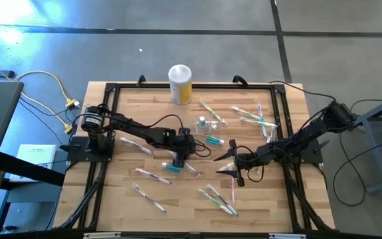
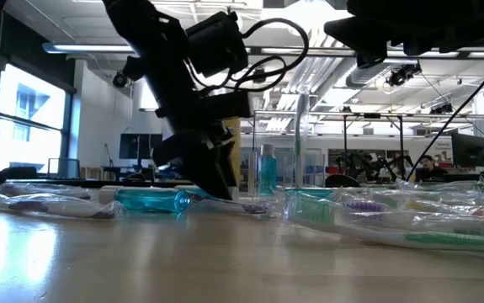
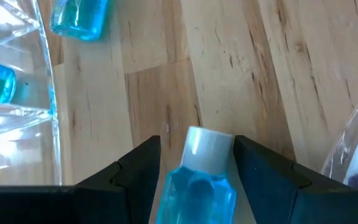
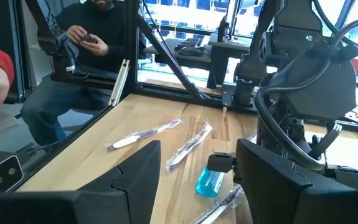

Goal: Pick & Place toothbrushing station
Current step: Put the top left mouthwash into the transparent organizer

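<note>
The toothbrushing station [image 1: 206, 125], a small clear plastic holder, stands just above the middle of the high view on the wooden worktop [image 1: 124, 199], with a small blue bottle upright in it. In the left wrist view its transparent walls [image 3: 17, 106] fill the left edge of the frame, blue showing through them. Just below and right of the holder in the high view lies a second blue bottle [image 1: 214, 140], flat on the wood.

The left gripper [image 1: 177, 161] is down at the worktop left of centre in the high view, below and left of the holder. Its jaws stand spread on either side of a third blue bottle [image 3: 198, 180] with a white cap, which lies flat between them; whether they actually press on it cannot be told. In the low view this bottle [image 2: 151, 200] lies beside the dark gripper at centre left.

The right gripper [image 1: 229, 163] hovers just right of centre in the high view, its jaws spread and holding nothing.

Wrapped toothbrushes [image 1: 218, 199] lie scattered across the worktop, at lower centre, lower left and upper right. A yellow canister [image 1: 180, 84] with a white lid stands at the top edge of the worktop.

In the right wrist view a seated person [image 4: 82, 56] shows beyond the worktop at upper left.
</note>
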